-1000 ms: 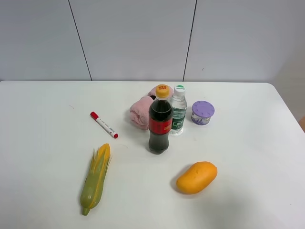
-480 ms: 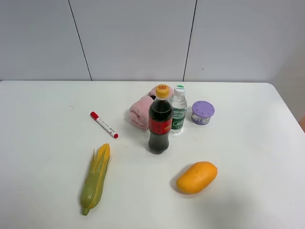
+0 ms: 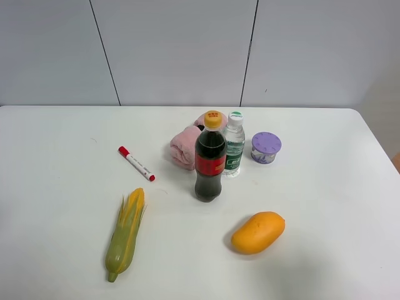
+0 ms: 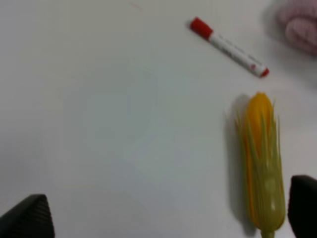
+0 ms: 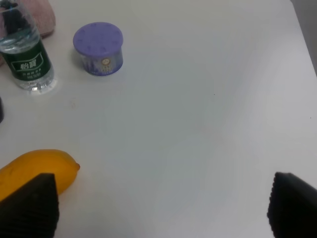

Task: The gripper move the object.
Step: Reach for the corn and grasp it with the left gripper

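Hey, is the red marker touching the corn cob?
Apart. The exterior high view shows bare table between the marker and the corn cob; the left wrist view shows the same gap.

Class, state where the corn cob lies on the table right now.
In the exterior high view the corn cob lies front left on the table, in front of the marker and left of the mango.

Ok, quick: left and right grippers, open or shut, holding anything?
Left gripper: open, empty; the corn cob is not gripped.
Right gripper: open, empty.
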Controlling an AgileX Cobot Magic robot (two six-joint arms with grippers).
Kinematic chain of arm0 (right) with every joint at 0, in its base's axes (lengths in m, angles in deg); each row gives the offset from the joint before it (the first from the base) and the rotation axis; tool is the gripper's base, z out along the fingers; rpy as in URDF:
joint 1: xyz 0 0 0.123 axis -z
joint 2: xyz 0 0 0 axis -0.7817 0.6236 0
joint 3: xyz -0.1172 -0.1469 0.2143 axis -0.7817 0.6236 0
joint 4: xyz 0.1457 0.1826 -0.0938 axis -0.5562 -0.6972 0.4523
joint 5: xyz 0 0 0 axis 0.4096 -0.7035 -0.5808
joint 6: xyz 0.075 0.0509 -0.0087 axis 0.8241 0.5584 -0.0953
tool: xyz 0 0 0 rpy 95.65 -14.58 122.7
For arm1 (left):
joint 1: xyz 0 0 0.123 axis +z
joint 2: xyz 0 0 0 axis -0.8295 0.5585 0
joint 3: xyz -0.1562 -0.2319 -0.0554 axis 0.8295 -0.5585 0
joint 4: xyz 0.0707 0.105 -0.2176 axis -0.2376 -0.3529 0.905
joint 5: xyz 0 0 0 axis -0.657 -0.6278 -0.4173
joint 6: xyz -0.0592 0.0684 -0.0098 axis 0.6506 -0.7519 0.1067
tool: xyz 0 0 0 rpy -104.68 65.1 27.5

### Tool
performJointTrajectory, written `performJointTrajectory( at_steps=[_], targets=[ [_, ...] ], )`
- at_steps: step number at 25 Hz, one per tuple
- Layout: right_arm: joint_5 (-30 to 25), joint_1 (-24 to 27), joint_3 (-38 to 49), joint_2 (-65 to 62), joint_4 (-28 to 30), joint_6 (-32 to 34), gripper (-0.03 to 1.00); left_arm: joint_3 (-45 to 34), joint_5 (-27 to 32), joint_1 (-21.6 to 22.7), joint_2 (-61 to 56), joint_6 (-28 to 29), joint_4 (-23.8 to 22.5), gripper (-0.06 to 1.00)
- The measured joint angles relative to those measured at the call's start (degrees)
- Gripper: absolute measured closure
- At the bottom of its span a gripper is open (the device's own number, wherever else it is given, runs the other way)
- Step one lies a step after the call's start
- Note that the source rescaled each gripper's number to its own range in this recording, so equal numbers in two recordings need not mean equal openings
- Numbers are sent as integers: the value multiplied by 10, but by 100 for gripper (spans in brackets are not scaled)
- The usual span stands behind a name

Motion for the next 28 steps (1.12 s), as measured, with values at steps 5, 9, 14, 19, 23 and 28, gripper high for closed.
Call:
performJointTrajectory(
  at_steps=[5, 9, 14, 19, 23, 28],
  targets=[
    [1, 0, 0, 0, 0, 0, -3, 20, 19, -2, 148, -55, 48, -6],
    [1, 0, 0, 0, 0, 0, -3, 22, 10, -49, 195, -87, 61, -6],
    [1, 0, 0, 0, 0, 0, -3, 23, -63, -166, 211, -37, 40, -6],
    [1, 0, 0, 0, 0, 0, -3, 23, -86, -322, 267, 118, -107, -6],
    [1, 0, 0, 0, 0, 0, -3, 23, -115, -407, 325, 222, -215, -6],
    [2, 0, 0, 0, 0, 0, -3, 23, -174, -433, 406, 268, -217, -6]
  ],
)
